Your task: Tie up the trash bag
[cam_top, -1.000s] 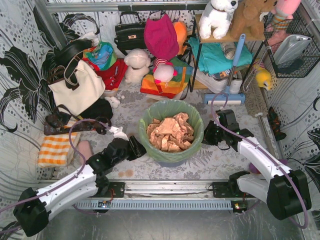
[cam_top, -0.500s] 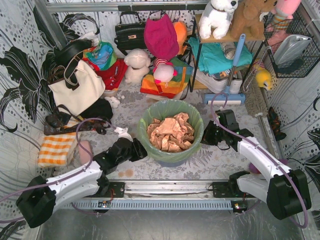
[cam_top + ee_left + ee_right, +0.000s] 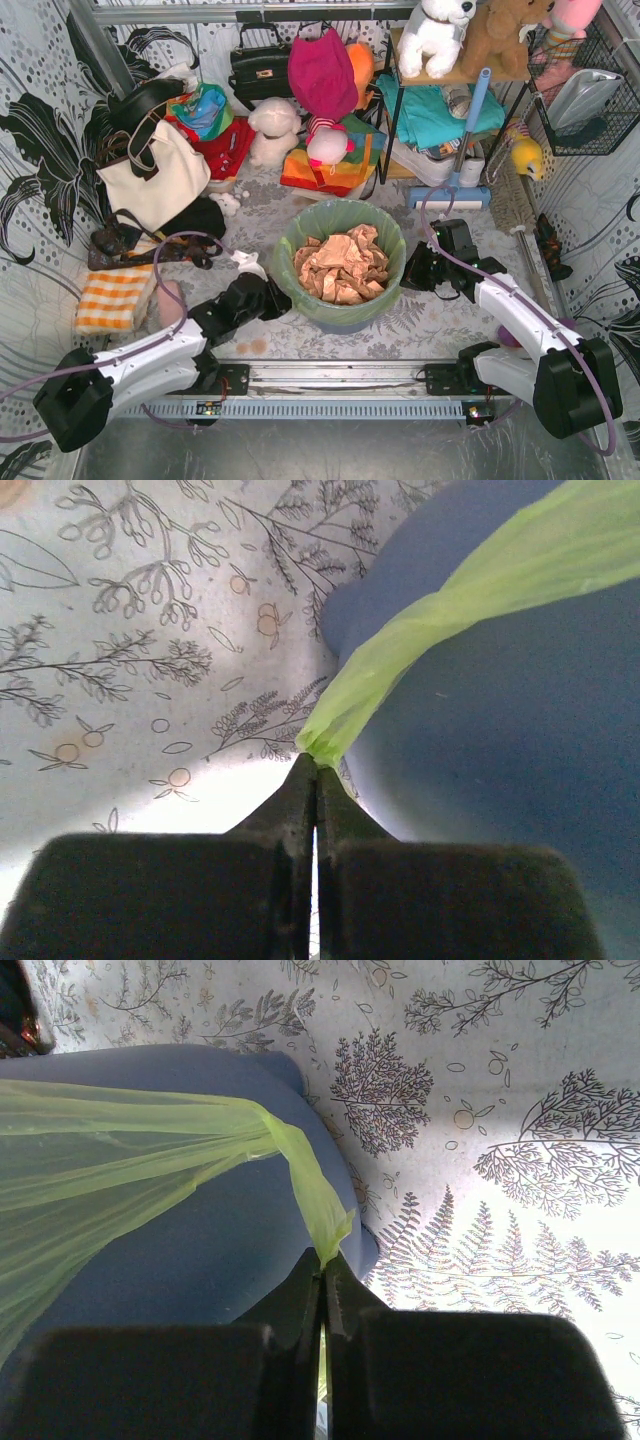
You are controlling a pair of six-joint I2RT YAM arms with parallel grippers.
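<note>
My left pincer is clamped tight on a twisted corner of the trash bag. The jaws meet with only a hairline between them, and the thin light-green plastic comes out right at their tips. From there the film runs ahead and to the right of the pincer, pulled into a taut band across the curved wall of the blue-grey bin. That wall fills the space ahead of the tips and to their right. To the left of the tips lies the tablecloth, pale and printed with sprigs and berries.

My right pincer is closed just as tightly on another pinch of the same bag. Here the plastic leaves the tips as a narrow fold, then widens and fans out to the pincer's left over the bin's wall, which lies ahead and to the left. Ahead and to the right there is only the cloth, with its ferns and little trees.

From above, my two pincers sit low on opposite sides of the bin, each close against its outer wall. Between them the bag lines the bin with its edge draped over the rim and its mouth open. Crumpled brown paper is heaped inside.
</note>
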